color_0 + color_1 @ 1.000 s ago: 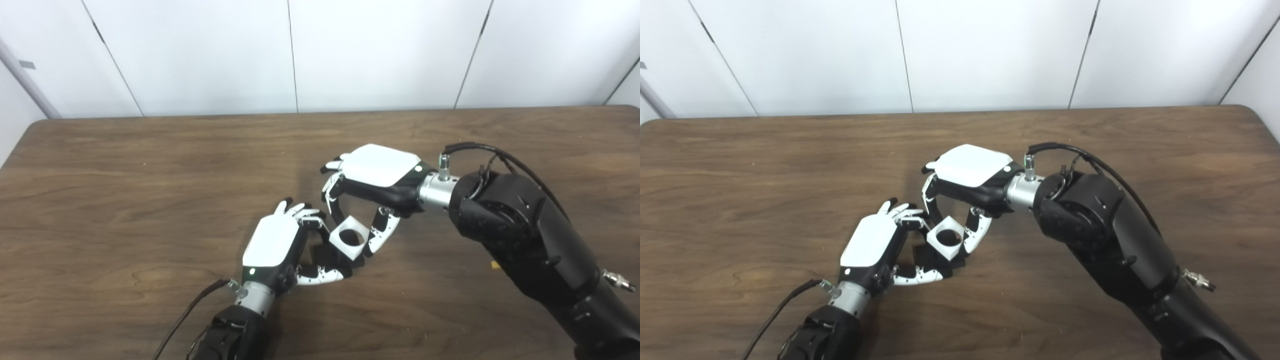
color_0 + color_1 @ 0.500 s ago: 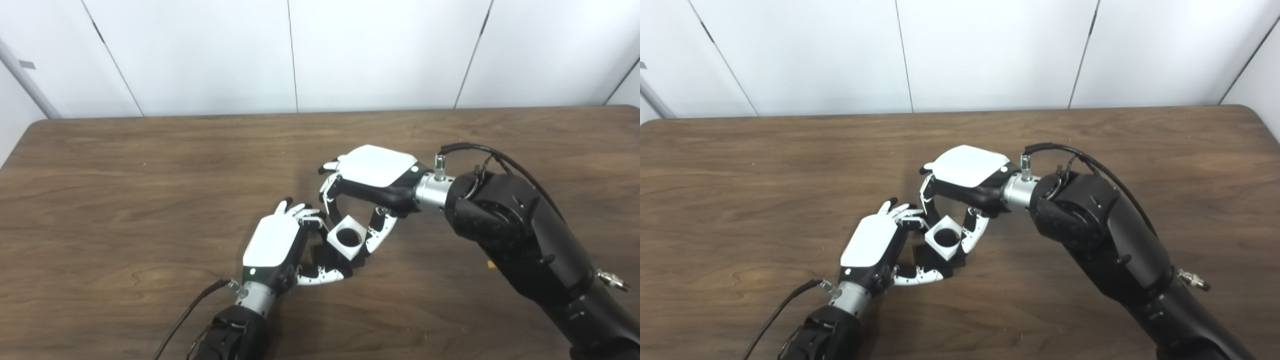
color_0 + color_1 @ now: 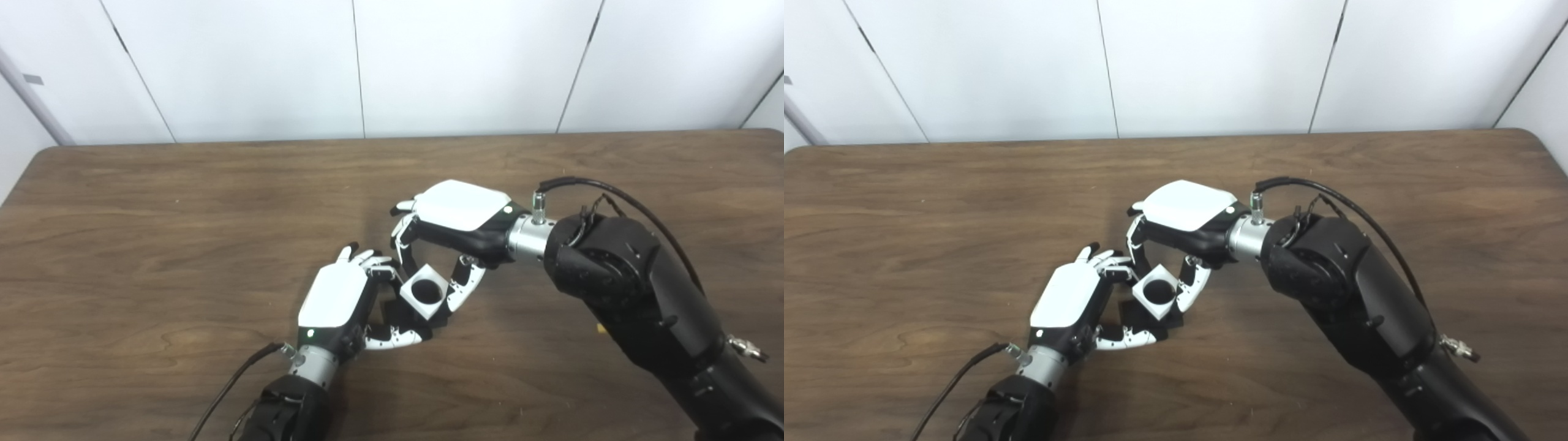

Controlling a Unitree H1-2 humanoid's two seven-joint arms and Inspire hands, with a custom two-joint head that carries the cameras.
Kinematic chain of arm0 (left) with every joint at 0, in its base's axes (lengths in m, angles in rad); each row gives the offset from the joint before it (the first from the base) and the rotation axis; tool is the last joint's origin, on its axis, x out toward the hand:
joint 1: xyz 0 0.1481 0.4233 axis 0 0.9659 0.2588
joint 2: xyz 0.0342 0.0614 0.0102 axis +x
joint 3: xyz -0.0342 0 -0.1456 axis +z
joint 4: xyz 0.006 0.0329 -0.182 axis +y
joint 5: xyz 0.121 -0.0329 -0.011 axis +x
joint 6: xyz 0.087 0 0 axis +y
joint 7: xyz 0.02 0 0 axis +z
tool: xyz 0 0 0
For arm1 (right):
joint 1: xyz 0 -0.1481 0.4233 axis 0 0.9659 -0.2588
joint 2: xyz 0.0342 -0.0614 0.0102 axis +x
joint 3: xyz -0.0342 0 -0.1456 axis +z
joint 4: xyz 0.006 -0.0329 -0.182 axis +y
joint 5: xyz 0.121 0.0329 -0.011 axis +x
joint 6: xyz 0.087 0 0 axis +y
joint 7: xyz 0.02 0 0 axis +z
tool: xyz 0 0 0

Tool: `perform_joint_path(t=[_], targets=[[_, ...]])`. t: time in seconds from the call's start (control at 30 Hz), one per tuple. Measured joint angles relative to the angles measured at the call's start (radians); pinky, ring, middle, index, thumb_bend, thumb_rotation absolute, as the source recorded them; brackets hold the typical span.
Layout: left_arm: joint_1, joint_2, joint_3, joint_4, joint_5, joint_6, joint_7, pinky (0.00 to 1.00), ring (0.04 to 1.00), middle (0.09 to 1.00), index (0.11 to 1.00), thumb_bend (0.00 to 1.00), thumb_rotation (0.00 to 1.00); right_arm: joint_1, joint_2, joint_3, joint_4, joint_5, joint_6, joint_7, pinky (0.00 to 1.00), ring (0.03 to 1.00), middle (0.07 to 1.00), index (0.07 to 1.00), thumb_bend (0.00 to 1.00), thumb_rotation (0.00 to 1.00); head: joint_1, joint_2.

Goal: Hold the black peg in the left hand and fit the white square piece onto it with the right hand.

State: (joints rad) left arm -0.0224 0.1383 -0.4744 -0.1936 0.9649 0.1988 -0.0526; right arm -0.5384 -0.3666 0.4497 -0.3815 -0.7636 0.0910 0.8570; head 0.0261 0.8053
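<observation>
My right hand pinches a white square piece with a round hole, tilted, between its fingers and thumb. The hole looks dark inside. Just below and left of it my left hand rests low over the table, its fingers and thumb curled around a black peg whose base shows under the white piece. The white piece sits right over the peg's top; whether the peg is inside the hole I cannot tell. Both hands nearly touch at the fingertips.
The brown wooden table spreads out on all sides, with a white panelled wall behind its far edge. A small yellowish speck lies on the table beside my right forearm. A black cable trails from my left wrist.
My right hand has shifted the white piece slightly left and down over the peg, and the hole now looks darker. The left hand has stayed in place.
</observation>
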Motion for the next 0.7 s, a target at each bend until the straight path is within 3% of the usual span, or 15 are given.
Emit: perform_joint_path(t=[0.7], targets=[[0.007, 0.0, -0.003, -0.011, 0.008, 0.002, -0.001, 1.0, 0.88, 0.781, 0.485, 0.52, 0.05, 0.007, 0.001, -0.017, 0.038, 0.003, -0.004, -0.035, 0.93, 0.935, 0.778, 0.484, 0.52, 0.13, -0.008, 0.009]])
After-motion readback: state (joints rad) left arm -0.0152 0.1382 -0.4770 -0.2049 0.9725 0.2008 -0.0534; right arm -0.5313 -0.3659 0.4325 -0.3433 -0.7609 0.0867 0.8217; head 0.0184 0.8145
